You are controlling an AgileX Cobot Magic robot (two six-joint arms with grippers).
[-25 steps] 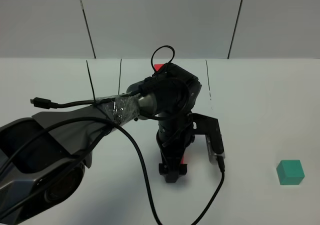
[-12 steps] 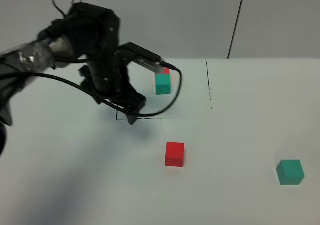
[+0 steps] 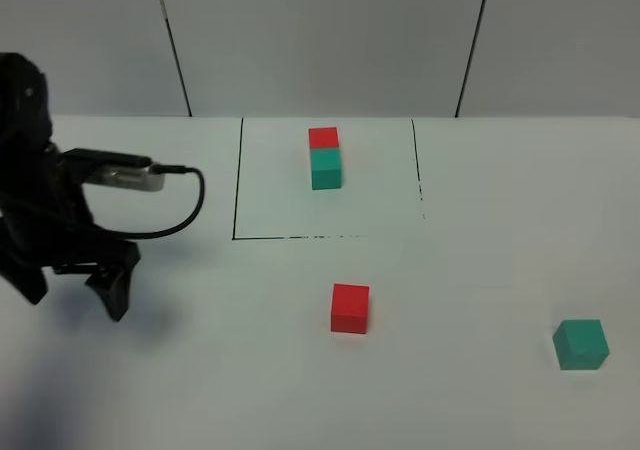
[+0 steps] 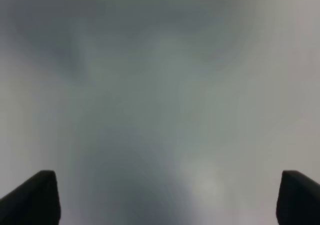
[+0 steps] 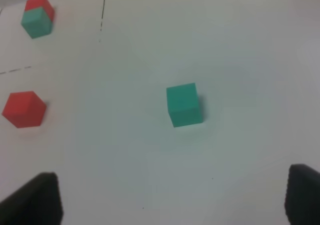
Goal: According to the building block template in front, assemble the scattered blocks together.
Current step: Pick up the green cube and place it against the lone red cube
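Observation:
The building block template (image 3: pixel 324 157) is a red cube joined to a teal one, lying inside the marked rectangle at the back of the table; it also shows in the right wrist view (image 5: pixel 36 17). Of the scattered blocks, the red cube (image 3: pixel 350 307) (image 5: pixel 23 109) sits just in front of the rectangle. The teal cube (image 3: pixel 581 344) (image 5: pixel 184 104) lies far right. My left gripper (image 3: pixel 72 290) (image 4: pixel 167 200) hangs open at the far left over bare table, with nothing between its fingers. My right gripper (image 5: pixel 170 200) is open and stands back from the teal cube.
A black outlined rectangle (image 3: pixel 237 235) marks the table's back centre. A grey panelled wall (image 3: pixel 320 40) closes off the far edge. A black cable (image 3: pixel 185 210) loops off the left arm. The left wrist view is a blur of white surface.
My left arm has swung from the table's centre, above the red cube, to the far left. The red cube and template are uncovered. The right arm has not moved.

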